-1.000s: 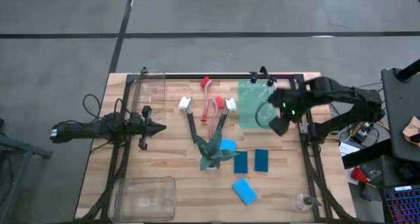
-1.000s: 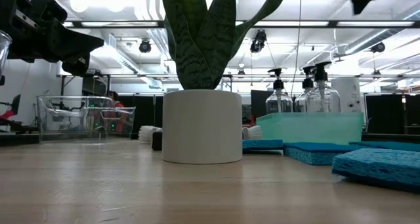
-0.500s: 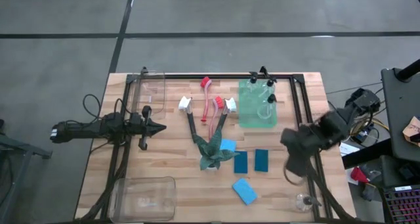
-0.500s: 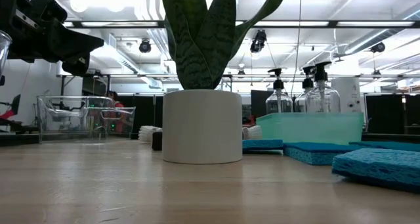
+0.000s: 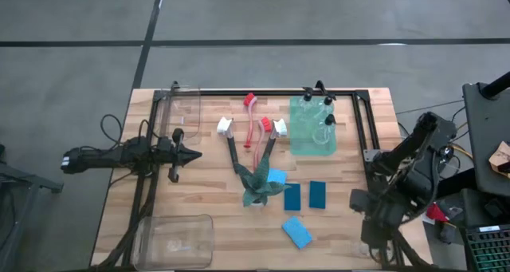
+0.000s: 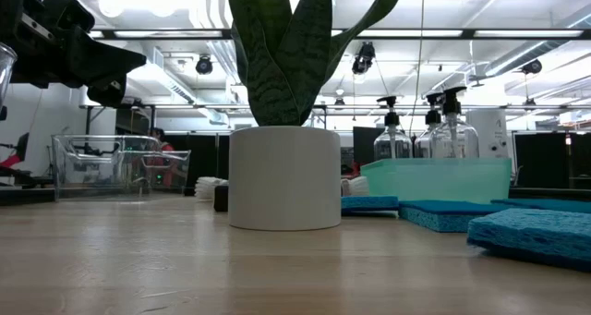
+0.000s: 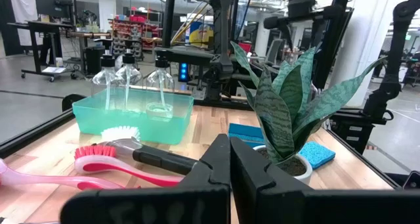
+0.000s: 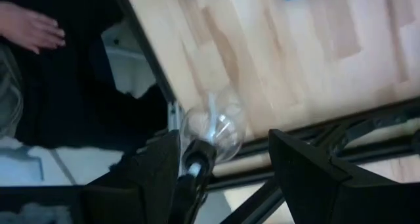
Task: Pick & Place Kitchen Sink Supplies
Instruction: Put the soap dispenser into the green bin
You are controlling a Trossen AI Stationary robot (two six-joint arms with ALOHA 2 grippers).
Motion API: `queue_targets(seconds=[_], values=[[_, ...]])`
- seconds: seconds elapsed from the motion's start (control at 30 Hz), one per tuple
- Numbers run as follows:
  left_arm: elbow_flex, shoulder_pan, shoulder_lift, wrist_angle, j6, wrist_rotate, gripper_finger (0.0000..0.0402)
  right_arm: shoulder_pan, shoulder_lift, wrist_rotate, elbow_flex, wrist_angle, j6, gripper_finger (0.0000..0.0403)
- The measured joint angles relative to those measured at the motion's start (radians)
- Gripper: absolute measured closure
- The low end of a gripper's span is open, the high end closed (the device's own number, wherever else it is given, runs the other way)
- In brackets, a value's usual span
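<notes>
- Three bottles [image 5: 323,112] stand in the teal bin [image 5: 311,140] on the wooden table [image 5: 215,200]; sponges [image 5: 306,195] lie beside the plant [image 5: 259,186].
- Low: ceiling lights, shelving behind.
- Left gripper [image 7: 230,161]: fingers pressed together, empty.
- Right gripper [image 8: 223,161] partly open above a bottle [image 8: 213,129] at the table edge; a hand [image 8: 29,28] is visible beyond.

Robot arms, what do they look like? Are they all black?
Mostly, yes. Both arms are dark, nearly black, made of chunky jointed pieces. The left gripper tapers to a thin point, with black cables trailing behind its arm. Up close, its fingers are smooth, flat and matte black. The right gripper has broad, dark, wedge-shaped fingers, and its arm looks bulkier, with wires alongside.
</notes>
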Motion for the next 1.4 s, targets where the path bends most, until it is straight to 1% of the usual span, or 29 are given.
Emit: queue_targets(seconds=[0.13,0.37,0.6,0.8,1.1,1.4], values=[[0.000,0.000,0.000,0.000,0.000,0.000,0.0401,0.020,0.048,-0.024,0.037,-0.003,-0.008,0.0177],[0.000,0.000,0.000,0.000,0.000,0.000,0.0401,0.071,0.103,-0.028,0.096,-0.015,0.013,0.0185],[0.000,0.000,0.000,0.000,0.000,0.000,0.0401,0.126,0.104,-0.028,0.090,-0.043,0.120,0.0187],[0.000,0.000,0.000,0.000,0.000,0.000,0.0401,0.170,0.120,-0.023,0.089,-0.045,0.162,0.0186],[0.000,0.000,0.000,0.001,0.000,0.000,0.0401,0.206,0.157,-0.020,0.089,-0.039,0.178,0.0186],[0.000,0.000,0.000,0.001,0.000,0.000,0.0401,0.208,0.197,-0.019,0.088,-0.019,0.171,0.0186]])
